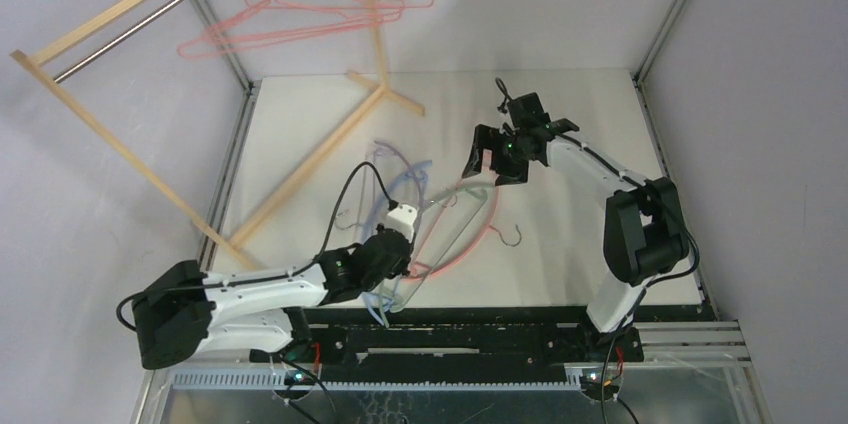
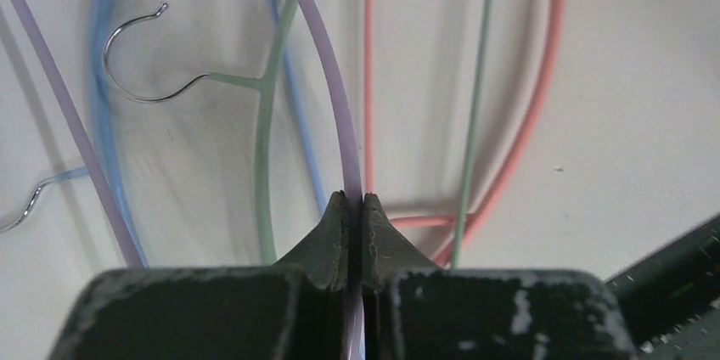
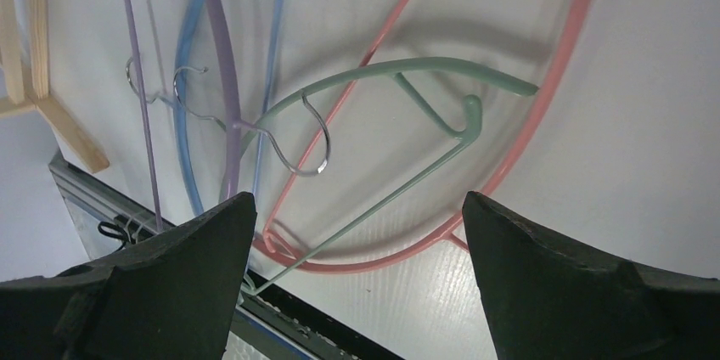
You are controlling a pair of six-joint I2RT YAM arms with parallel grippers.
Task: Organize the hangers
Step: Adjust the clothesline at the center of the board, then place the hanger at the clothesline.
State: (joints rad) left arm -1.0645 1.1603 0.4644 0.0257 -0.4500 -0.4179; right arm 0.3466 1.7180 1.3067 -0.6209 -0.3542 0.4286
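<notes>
With left tool [image 2: 355, 200] clamped on the lilac hanger [image 2: 333, 71] and right tool [image 3: 358, 203] wide apart, empty, lift slowly, clearing the green hanger [image 2: 265, 139], toward the rack [image 1: 310, 162].

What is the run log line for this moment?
left hand: shut on lilac hanger | right hand: open over green hanger | rack: pink wire hangers hung

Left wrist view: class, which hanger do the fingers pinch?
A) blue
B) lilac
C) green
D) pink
B: the lilac hanger runs straight down between the closed fingers, while the others lie beside them.
</notes>
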